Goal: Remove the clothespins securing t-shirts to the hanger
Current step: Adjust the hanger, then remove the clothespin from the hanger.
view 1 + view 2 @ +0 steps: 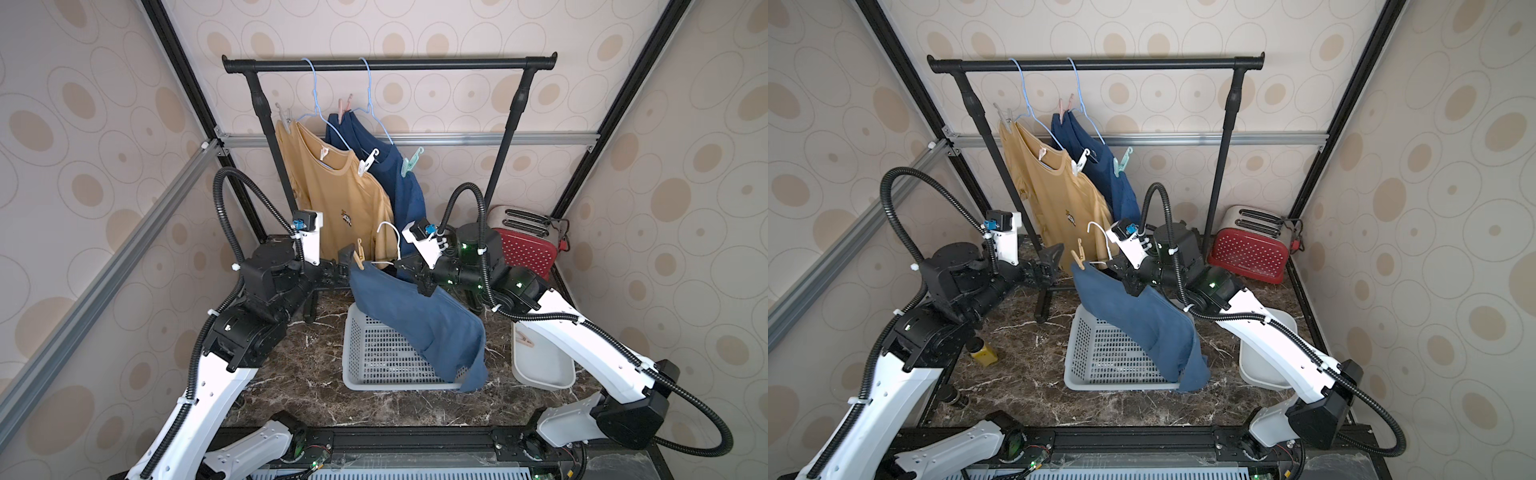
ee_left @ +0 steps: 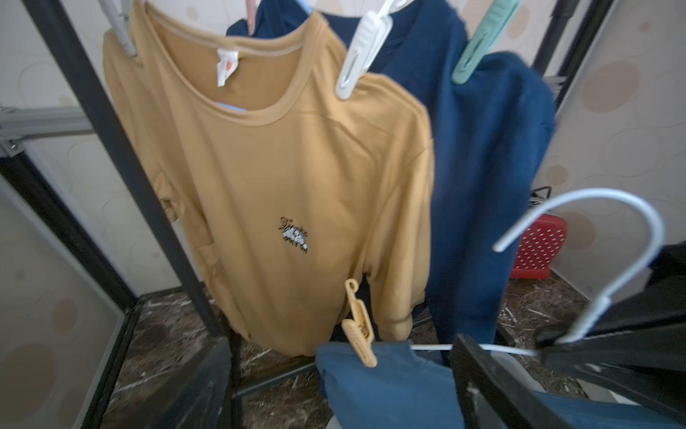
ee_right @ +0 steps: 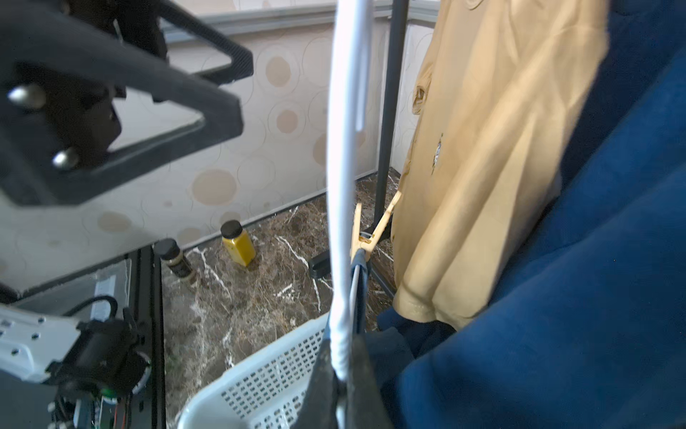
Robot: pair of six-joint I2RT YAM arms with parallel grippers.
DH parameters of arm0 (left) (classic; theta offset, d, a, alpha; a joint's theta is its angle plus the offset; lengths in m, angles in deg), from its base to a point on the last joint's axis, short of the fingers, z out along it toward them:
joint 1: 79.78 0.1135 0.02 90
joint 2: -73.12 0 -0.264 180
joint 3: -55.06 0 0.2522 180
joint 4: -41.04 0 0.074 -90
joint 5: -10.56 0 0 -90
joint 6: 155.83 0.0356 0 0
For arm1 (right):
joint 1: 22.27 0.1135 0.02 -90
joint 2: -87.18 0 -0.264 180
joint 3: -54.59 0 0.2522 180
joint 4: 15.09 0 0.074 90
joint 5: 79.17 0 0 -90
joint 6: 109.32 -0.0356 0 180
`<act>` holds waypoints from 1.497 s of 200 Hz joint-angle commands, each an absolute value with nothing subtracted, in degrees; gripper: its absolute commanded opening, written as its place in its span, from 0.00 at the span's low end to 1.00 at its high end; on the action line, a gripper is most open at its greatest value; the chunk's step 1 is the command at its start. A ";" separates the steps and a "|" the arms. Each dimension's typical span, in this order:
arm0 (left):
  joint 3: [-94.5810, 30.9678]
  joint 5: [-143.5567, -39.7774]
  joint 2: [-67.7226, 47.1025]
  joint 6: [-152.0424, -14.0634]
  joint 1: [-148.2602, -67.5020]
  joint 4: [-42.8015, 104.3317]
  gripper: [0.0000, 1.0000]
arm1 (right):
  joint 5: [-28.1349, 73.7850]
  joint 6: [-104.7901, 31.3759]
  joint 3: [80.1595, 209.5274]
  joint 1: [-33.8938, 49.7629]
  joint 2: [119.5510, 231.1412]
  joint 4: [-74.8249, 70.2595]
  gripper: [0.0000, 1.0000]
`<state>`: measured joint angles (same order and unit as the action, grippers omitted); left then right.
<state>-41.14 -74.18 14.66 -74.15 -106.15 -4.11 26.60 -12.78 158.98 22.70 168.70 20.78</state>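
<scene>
The left hand point(image 1: 1050, 259) gapes wide and empty just beside the yellow clothespin point(image 1: 358, 257) that pins the blue t-shirt point(image 1: 419, 328) to the white hanger point(image 3: 341, 167), whose neck the right hand point(image 3: 340, 371) pinches tight, seemingly to steady it above the basket point(image 1: 374, 384).

Robot test cell dressed as a domestic laundry corner. Evidence: aluminium frame profiles point(image 1: 407, 139), wallpapered panel walls point(image 1: 685, 166), marble-pattern worktop point(image 1: 299, 374), two mounted arms point(image 1: 208, 395); black clothes rail point(image 1: 436, 64) carrying t-shirts point(image 1: 332, 195), perforated basket point(image 1: 357, 345), red toaster point(image 1: 1250, 249) in the back corner.
</scene>
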 commanded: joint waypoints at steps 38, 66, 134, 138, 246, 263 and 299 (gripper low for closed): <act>-53.48 -94.86 4.13 -84.82 -92.88 -25.13 0.92 | 27.27 14.91 158.50 24.22 164.43 24.35 0.00; -49.64 -104.66 2.25 -96.01 -90.51 -21.12 0.88 | 20.91 23.43 154.52 27.69 162.31 22.40 0.00; -38.18 -110.44 5.80 -113.66 -90.57 -5.93 0.86 | 5.85 31.20 141.07 34.60 158.73 5.57 0.00; -37.60 -110.34 6.06 -114.27 -90.52 -5.46 0.86 | 5.18 31.69 140.53 35.08 158.87 4.47 0.00; -28.60 -96.55 20.82 -75.14 -90.58 7.26 0.87 | 8.87 31.58 141.64 36.55 157.19 9.61 0.00; -25.29 -99.17 23.52 -65.10 -90.52 11.37 0.87 | 12.10 30.99 144.97 35.67 157.36 16.10 0.00; -23.03 -113.35 24.76 -44.41 -90.57 10.62 0.92 | 15.90 33.52 151.17 34.92 158.40 26.64 0.00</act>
<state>-24.52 -102.07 24.98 -65.76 -90.77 8.39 12.02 30.50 146.96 35.38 159.10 18.68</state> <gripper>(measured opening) 0.895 0.059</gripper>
